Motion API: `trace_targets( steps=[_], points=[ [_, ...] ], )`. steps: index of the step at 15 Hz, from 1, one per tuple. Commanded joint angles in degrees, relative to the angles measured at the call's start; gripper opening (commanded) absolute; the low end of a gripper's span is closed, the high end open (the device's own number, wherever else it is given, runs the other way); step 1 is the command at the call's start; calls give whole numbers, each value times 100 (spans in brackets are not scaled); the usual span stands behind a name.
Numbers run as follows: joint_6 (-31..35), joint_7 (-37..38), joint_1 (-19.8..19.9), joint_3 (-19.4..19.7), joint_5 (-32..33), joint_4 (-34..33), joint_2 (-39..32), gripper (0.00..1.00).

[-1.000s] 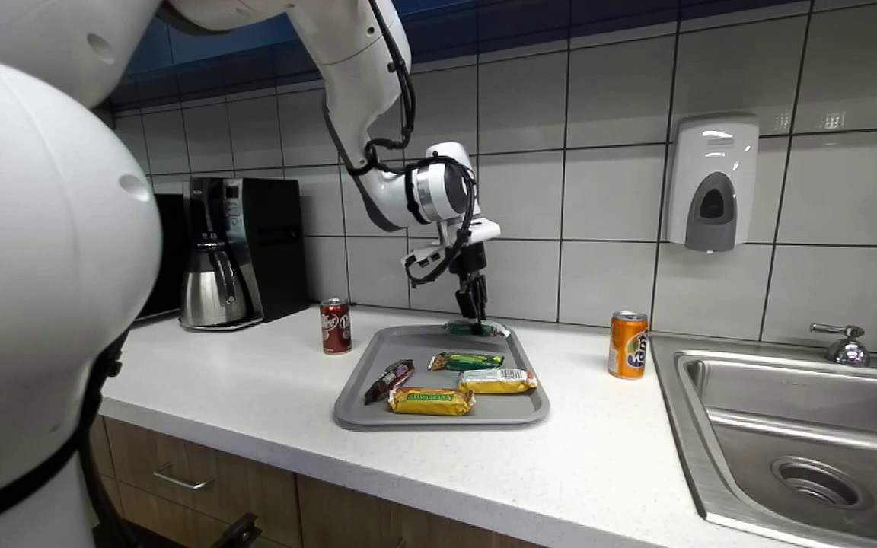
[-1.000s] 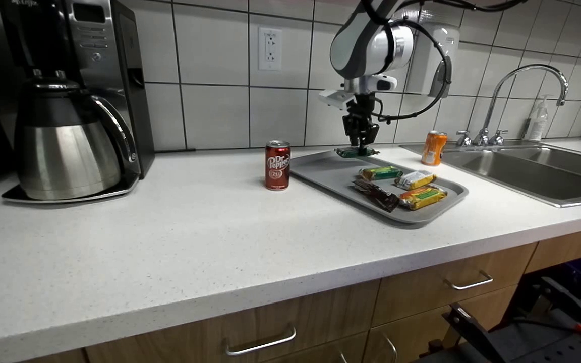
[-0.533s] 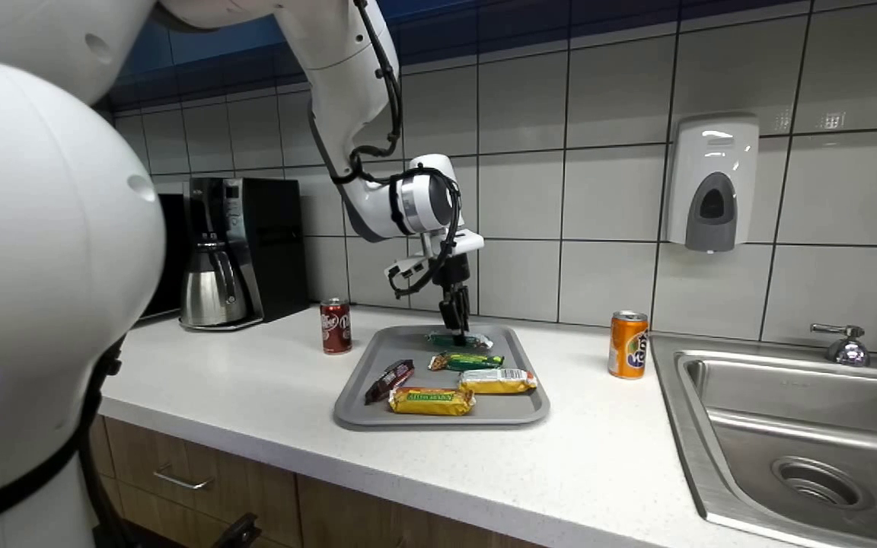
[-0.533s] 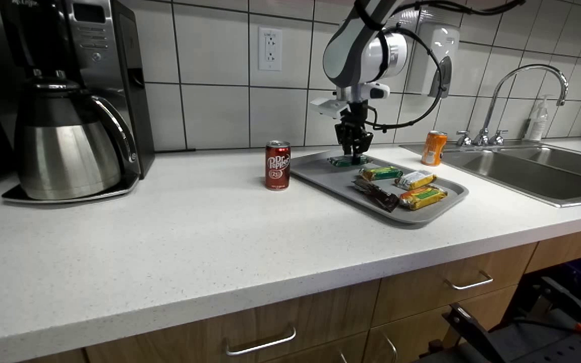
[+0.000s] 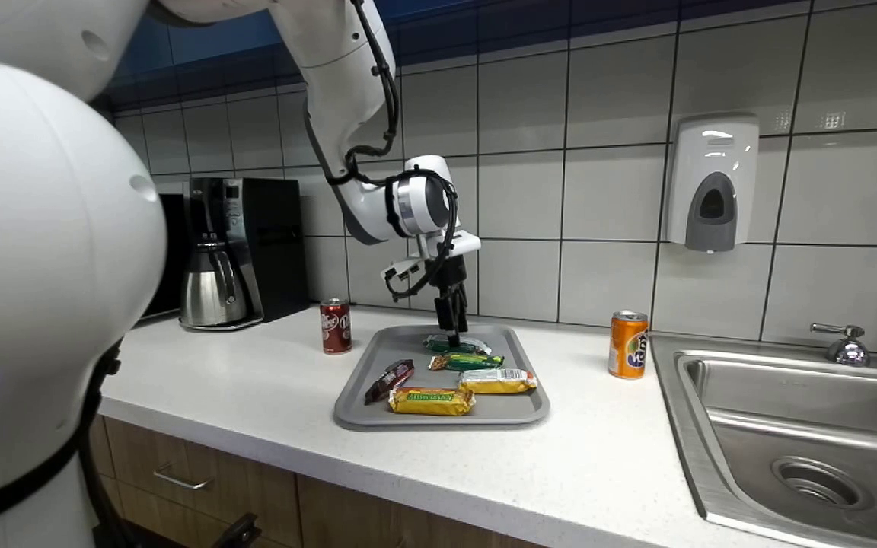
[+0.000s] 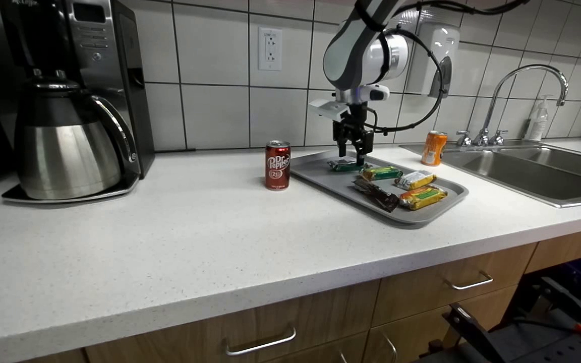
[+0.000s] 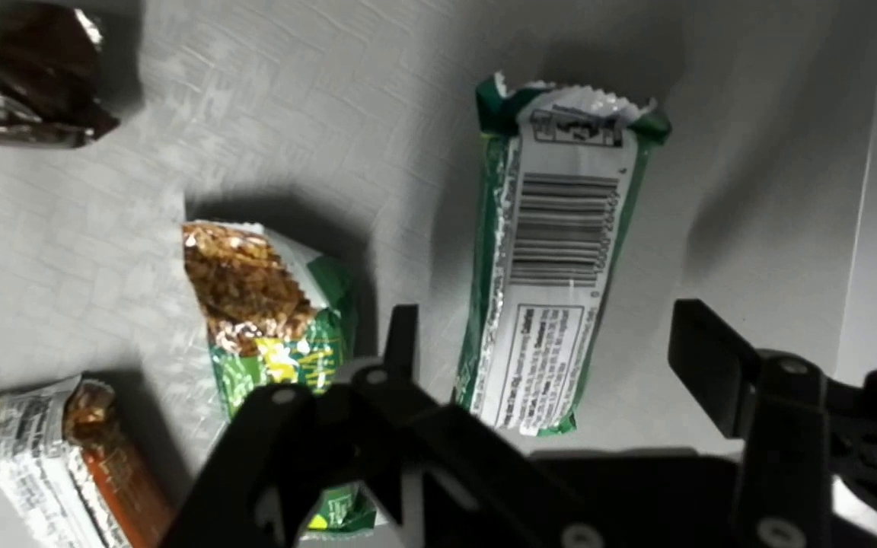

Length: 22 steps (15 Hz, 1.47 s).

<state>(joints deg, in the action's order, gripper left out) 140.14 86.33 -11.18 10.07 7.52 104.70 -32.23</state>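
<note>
My gripper (image 7: pixel 545 320) stands open over a green-wrapped bar (image 7: pixel 553 259) that lies barcode side up. In the wrist view a gap shows between this bar and the fingers (image 7: pixel 712 365) on both sides. The bar rests at the back of a grey tray (image 5: pixel 362 407), just behind a green-and-yellow bar (image 5: pixel 473 362). Toward the tray's front are a yellow bar with a white label (image 5: pixel 495 383), another yellow bar (image 5: pixel 431 402) and a brown-wrapped bar (image 6: pixel 379 195). In the wrist view the left finger linkage covers part of the green-and-yellow bar.
A red Dr Pepper can (image 6: pixel 277 165) stands beside the tray, toward the coffee maker (image 6: pixel 73 126). Across the tray, an orange Fanta can (image 5: pixel 628 345) stands near the sink (image 5: pixel 811 426). The tiled wall (image 5: pixel 522 266) rises close behind the gripper.
In an exterior view my gripper has shifted left and down with the green bar, which was between its fingers. The jaws have since spread, and the bar lies free on the tray.
</note>
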Motion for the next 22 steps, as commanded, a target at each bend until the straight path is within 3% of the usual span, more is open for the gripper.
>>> trace_targets(
  steps=[1, 16, 22],
  points=[
    [211, -194, 60, -78, 76, 560, 593, 100],
    [853, -1662, 279, -205, 948, 2996, 2766, 100],
    [1149, -2364, 544, -474, 842, 4105, 3643, 100]
  ],
)
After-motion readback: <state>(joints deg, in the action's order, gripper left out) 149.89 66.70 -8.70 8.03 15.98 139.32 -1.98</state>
